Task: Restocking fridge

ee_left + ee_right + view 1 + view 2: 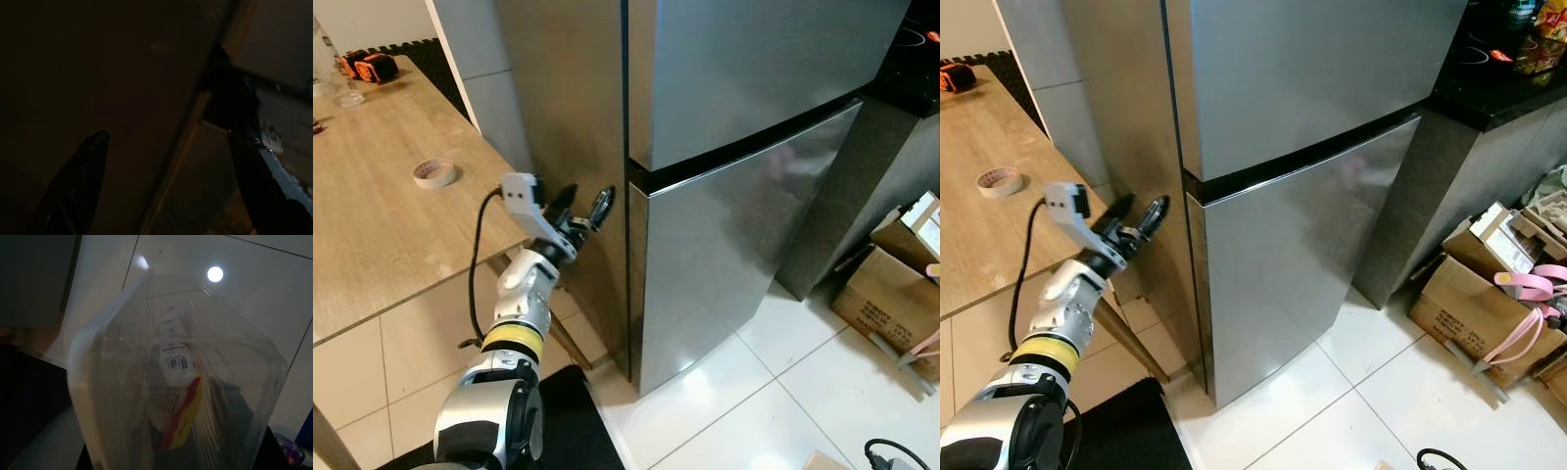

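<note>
The steel fridge stood shut just ahead of your left gripper, whose black fingers were spread apart at its left edge by the door seam, while your right gripper clasped a clear plastic container above the white floor.

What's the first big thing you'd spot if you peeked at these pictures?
The tall silver fridge fills the middle, both doors closed. The left gripper reaches toward its left edge with open fingers, at the dark seam between the doors. In the right wrist view, a clear plastic container with a packet inside sits right before the camera, above the white tile floor.
</note>
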### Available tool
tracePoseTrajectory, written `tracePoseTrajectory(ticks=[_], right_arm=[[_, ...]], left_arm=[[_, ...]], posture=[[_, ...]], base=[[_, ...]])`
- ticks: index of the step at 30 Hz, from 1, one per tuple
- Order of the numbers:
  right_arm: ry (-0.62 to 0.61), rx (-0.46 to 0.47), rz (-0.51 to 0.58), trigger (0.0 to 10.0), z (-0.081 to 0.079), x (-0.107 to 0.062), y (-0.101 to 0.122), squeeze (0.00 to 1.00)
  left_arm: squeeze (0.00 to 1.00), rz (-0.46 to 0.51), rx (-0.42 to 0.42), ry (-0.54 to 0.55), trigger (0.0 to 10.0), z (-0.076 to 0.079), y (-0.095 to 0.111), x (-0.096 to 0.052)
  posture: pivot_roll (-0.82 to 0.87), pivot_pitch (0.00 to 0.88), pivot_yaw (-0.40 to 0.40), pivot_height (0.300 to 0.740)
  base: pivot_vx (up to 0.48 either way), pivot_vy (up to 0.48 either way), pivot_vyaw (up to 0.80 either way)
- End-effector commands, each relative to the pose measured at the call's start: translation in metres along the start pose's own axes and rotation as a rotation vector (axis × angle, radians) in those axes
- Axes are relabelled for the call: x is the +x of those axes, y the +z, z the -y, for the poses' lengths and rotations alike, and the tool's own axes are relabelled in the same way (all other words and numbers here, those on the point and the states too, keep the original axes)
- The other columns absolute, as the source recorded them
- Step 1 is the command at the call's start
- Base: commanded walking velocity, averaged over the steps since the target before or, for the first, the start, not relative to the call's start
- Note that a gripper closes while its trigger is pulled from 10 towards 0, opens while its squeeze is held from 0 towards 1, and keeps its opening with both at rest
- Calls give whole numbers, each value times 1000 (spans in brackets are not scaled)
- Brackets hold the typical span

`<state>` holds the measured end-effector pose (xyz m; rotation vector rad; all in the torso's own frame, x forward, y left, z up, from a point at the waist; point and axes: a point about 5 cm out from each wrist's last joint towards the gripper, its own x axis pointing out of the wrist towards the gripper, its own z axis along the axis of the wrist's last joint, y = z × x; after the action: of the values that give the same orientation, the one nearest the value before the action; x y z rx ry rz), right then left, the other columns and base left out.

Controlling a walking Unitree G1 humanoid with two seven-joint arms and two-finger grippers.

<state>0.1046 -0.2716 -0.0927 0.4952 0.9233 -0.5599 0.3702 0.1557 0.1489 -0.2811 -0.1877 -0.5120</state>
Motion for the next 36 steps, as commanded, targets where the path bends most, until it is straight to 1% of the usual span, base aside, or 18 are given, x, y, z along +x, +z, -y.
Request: tracePoseTrajectory(ticks=[1,3,4,5,6,7,9,12,13,16,20,22,24,26,31,34,36], right_arm=[[-5,-3,3,10000,3,-1,-1,0],[-9,-9,-4,10000,6,-2,-3,0],[-9,-9,-4,10000,6,-2,-3,0],[-11,-12,-8,10000,9,-3,-5,0],[-17,-19,-14,10000,13,-5,-8,0],[-17,-19,-14,10000,13,-5,-8,0],[-22,-26,-19,10000,17,-6,-10,0],[-33,-37,-28,10000,25,-10,-14,0],[-33,-37,-28,10000,25,-10,-14,0],[-41,-42,-31,10000,32,-12,-16,0],[-46,-53,-28,10000,38,-14,-14,0],[-48,-62,-20,10000,41,-14,-9,0],[-47,-68,-3,10000,42,-14,-3,0],[-47,-69,0,10000,42,-14,-2,0],[-42,-72,17,10000,43,-14,2,0],[-42,-73,20,10000,43,-14,3,0],[-42,-73,21,10000,44,-14,2,0]], left_arm=[[0,-8,42,-53,10000,7,4,8],[0,-31,75,-116,10000,14,4,14],[0,-31,75,-116,10000,14,4,14],[0,-53,110,-146,10000,17,3,16],[0,-96,174,-182,10000,20,2,18],[0,-96,174,-182,10000,20,2,18],[0,-111,199,-191,10000,20,4,20],[0,-117,209,-180,10000,16,9,23],[0,-117,209,-180,10000,16,9,23],[0,-125,223,-168,10000,14,10,23],[0,-123,217,-142,10000,11,11,24],[0,-124,189,-104,10000,9,10,24],[0,-138,156,-84,10000,11,4,25],[0,-142,153,-85,10000,12,3,25],[0,-160,106,-137,10000,27,-5,33],[0,-166,104,-164,10000,33,-5,37],[0,-179,111,-217,10000,40,-2,43]], posture=[[-58,0,-7,740],[-62,0,-8,740],[-62,0,-8,740],[-65,12,-9,740],[-72,38,-9,740],[-72,38,-9,740],[-73,51,-10,740],[-90,76,-18,740],[-90,76,-18,740],[-102,95,-30,740],[-108,105,-37,740],[-111,109,-38,740],[-125,114,-40,740],[-131,115,-41,740],[-143,122,-41,740],[-145,125,-40,740],[-154,129,-37,740]], base=[[0,0,0],[0,0,0],[0,0,0],[0,0,0],[0,0,0],[0,0,0],[0,0,0],[0,0,0],[0,0,0],[0,0,0],[0,0,0],[0,0,0],[0,0,0],[0,0,0],[0,0,0],[0,0,0],[0,0,0]])
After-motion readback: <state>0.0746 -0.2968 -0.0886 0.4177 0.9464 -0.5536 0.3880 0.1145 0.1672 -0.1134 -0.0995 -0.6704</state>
